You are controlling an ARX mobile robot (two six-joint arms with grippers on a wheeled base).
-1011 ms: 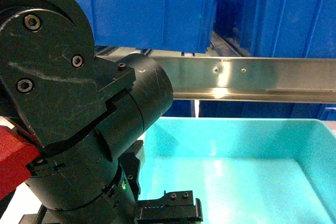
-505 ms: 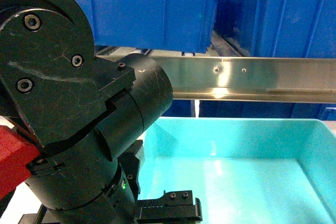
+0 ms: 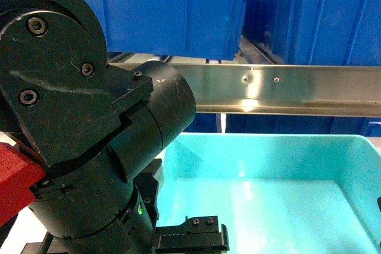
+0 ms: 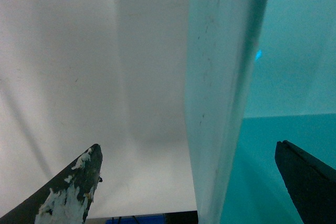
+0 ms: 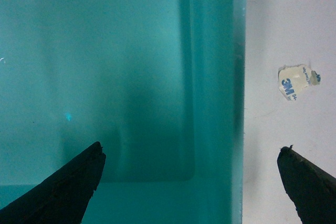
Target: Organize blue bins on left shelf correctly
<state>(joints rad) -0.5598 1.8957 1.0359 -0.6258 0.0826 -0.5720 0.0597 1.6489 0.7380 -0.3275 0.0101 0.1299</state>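
- Straddling the bin walls: left gripper (image 4: 189, 182) is spread wide over the turquoise bin's (image 3: 268, 206) left wall, right gripper (image 5: 191, 182) is spread over its right wall. Neither pinches anything yet.
- Bin sits on a white surface (image 4: 63, 77), just below the steel shelf rail (image 3: 286, 90); dark blue crates (image 3: 172, 16) are on the level above.
- Step, as I read it: pre-grasp for a two-arm lift.
- Next: clamp both walls evenly, lift level, clear the rail.
- Head view shows shelf and crates, but the left arm (image 3: 77, 129) blocks the left gripper; only the right wrist view shows the tape scrap (image 5: 296, 81).
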